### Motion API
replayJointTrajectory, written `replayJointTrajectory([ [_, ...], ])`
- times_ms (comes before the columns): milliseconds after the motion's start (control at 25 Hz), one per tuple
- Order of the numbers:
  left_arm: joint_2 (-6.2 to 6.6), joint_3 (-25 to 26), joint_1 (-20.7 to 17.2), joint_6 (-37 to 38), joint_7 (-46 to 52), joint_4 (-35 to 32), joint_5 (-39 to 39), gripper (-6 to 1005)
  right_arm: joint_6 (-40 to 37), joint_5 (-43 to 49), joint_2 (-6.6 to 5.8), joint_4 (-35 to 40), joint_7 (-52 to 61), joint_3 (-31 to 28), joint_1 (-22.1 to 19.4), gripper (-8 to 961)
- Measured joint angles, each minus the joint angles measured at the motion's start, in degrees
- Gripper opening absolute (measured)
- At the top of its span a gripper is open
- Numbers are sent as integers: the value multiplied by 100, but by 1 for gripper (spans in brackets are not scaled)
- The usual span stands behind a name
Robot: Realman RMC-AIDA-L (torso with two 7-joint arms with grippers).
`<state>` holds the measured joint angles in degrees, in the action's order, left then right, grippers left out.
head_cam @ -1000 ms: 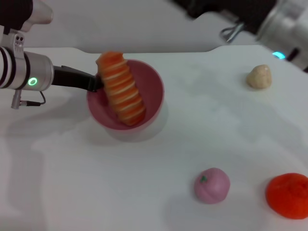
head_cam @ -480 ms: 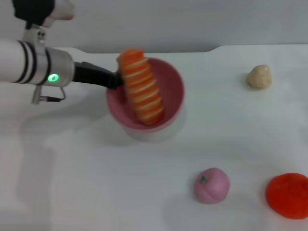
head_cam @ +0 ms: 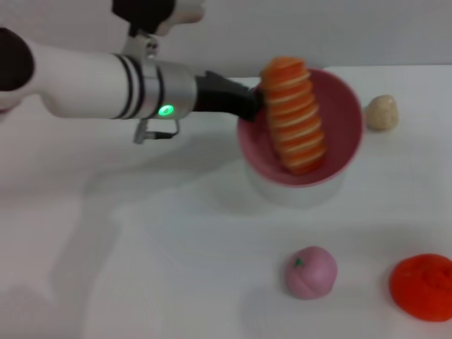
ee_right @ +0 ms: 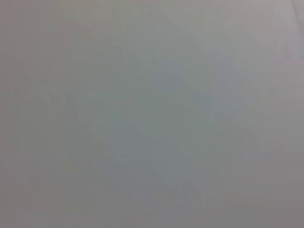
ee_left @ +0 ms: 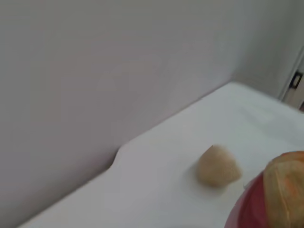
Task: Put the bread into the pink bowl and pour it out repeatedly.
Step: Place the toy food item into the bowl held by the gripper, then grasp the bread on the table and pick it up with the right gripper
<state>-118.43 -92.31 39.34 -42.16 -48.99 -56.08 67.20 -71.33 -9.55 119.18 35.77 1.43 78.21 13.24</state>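
The pink bowl hangs tilted above the white table in the head view, its opening turned toward me. Inside it leans the bread, an orange-and-cream ridged loaf whose upper end sticks out over the rim. My left gripper is shut on the bowl's left rim, its arm reaching in from the left. In the left wrist view a slice of the pink bowl and the bread shows at one corner. My right gripper is out of view.
A small beige lump lies just right of the bowl. A pink peach-like ball and an orange fruit rest near the table's front right. The table's back edge meets a grey wall.
My left arm has carried the bowl with the bread to the right, from the table's left part to right of centre. The right arm has left the head view.
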Motion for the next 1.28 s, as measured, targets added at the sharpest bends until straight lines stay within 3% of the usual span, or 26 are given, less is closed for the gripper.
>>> replayJointTrajectory([
  [240,-13,-1047,4,1113,-22,-5,431,33,-281,-11,0,-8,89,-614,-221,528],
  [320,-15,-1183,-10,1259,-26,-11,470,33,-343,-13,0,2,160,-751,-291,528],
  [560,-28,-1935,-93,2159,-89,-34,787,33,-391,-15,-19,-18,184,-818,-346,528],
  [600,-38,-2309,-98,2619,-98,-42,841,33,-393,-16,-26,-20,184,-821,-347,528],
  [800,-56,-3124,-92,3639,-100,-62,819,33,-401,-15,-63,21,168,-830,-357,527],
  [1000,-57,-3475,-93,4333,-258,8,777,34,-529,40,-78,124,182,-826,-391,526],
  [1280,-57,-3591,-85,4861,-716,202,738,34,-616,51,-87,302,191,-728,-472,524],
])
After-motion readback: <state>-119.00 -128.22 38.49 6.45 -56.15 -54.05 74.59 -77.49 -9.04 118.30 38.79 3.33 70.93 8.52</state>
